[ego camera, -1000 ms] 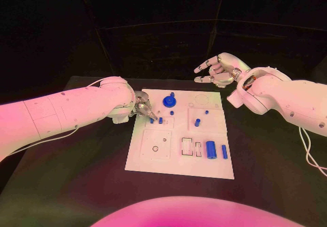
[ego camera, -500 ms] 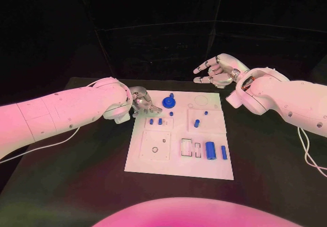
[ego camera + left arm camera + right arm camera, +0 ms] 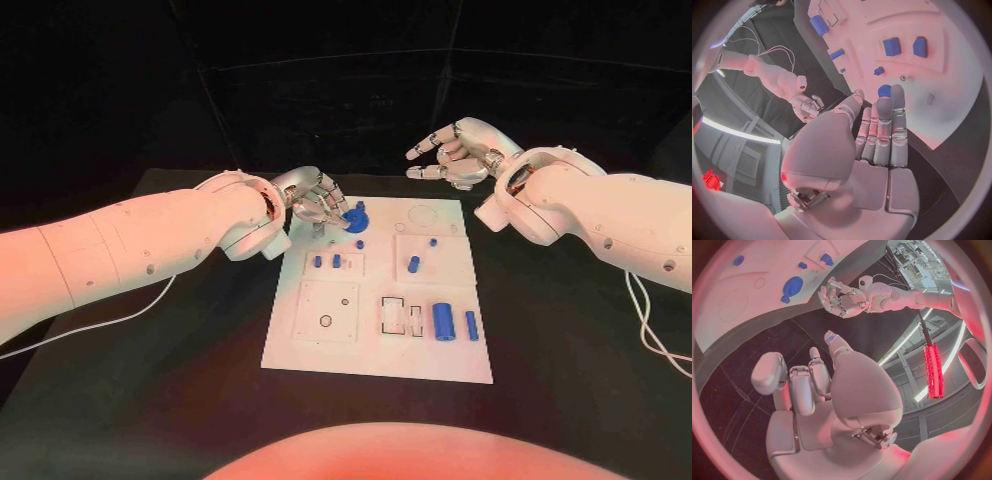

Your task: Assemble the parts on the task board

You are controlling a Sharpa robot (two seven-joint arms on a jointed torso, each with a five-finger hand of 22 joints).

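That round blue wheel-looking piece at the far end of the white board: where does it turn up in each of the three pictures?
Head view: the round blue part sits at the far end of the task board, just beside the left hand.
Left wrist view: a blue piece shows just past that hand's fingertips; I cannot tell whether it is the same part.
Right wrist view: it lies on the board near the left hand.
Shared landmark: the left hand.

task board [image 3: 329, 345]: 1 | blue parts [image 3: 444, 320]: about 9 | hands [image 3: 459, 152]: 2

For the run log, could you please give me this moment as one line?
left silver hand: open, above round blue part | right silver hand: open, beyond white task board | long blue cylinder part: lying on board
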